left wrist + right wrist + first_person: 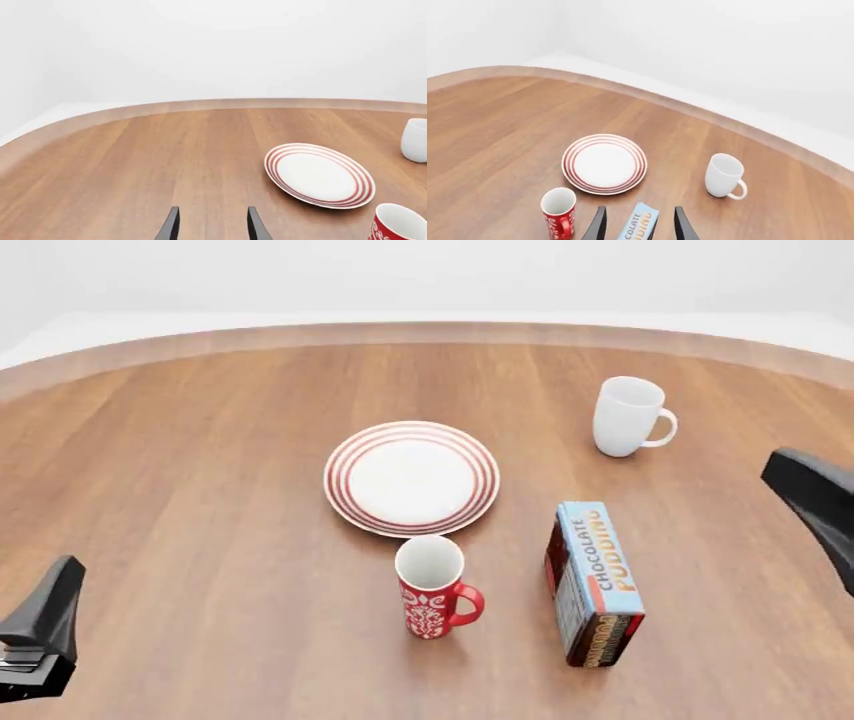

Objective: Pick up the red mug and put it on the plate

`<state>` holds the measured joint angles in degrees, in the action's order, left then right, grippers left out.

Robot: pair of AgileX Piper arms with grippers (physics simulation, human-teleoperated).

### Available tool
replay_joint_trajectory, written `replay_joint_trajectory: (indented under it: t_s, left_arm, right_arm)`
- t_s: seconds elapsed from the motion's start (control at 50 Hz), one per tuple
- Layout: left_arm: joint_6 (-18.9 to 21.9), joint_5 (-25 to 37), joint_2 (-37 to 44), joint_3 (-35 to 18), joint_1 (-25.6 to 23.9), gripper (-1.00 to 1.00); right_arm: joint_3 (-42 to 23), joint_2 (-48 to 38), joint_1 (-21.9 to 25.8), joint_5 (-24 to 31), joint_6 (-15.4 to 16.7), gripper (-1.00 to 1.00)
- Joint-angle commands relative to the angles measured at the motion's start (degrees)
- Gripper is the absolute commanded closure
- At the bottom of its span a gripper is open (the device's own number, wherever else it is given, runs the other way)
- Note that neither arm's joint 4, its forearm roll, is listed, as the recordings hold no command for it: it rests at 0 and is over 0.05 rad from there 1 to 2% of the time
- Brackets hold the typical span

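Observation:
The red mug [433, 590] stands upright on the table, white inside, handle to the right, just in front of the plate [411, 478]. The plate is bare, white with red rings. In the left wrist view the red mug [399, 224] shows only partly at the frame's edge, beside the plate [319, 175]. My left gripper [211, 225] is open and holds nothing, far to the left of the mug. Open too and holding nothing, my right gripper [638, 224] hovers high over the pudding box, with the red mug [558, 211] and plate [604, 164] in its view.
A plain white mug [629, 416] stands at the back right. A blue chocolate pudding box [595, 582] stands to the right of the red mug. The left arm [40, 635] and right arm [817, 500] sit at the table's sides.

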<state>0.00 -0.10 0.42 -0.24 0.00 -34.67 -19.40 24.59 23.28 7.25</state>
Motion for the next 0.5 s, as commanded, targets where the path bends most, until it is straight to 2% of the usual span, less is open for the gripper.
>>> replay_joint_trajectory:
  t_s: [0.02,0.18,0.32,0.36,0.4,0.5]
  left_arm:
    - [0.0,0.0,0.0,0.0,0.0,-1.00]
    - [0.0,0.0,0.0,0.0,0.0,-1.00]
    - [0.0,0.0,0.0,0.0,0.0,-1.00]
    - [0.0,0.0,0.0,0.0,0.0,-1.00]
    - [0.0,0.0,0.0,0.0,0.0,-1.00]
    - [0.0,0.0,0.0,0.0,0.0,-1.00]
  right_arm:
    - [-6.0,-6.0,3.5,5.0,0.5,-1.00]
    - [-8.9,-9.6,4.3,8.5,3.1,-1.00]
    - [-10.2,-13.9,6.6,8.3,4.3,-1.00]
    - [-10.5,-15.0,6.9,8.0,4.4,-1.00]
    - [-11.2,-16.5,7.7,7.8,2.8,-1.00]
    - [-12.1,-19.1,8.4,7.6,3.0,-1.00]
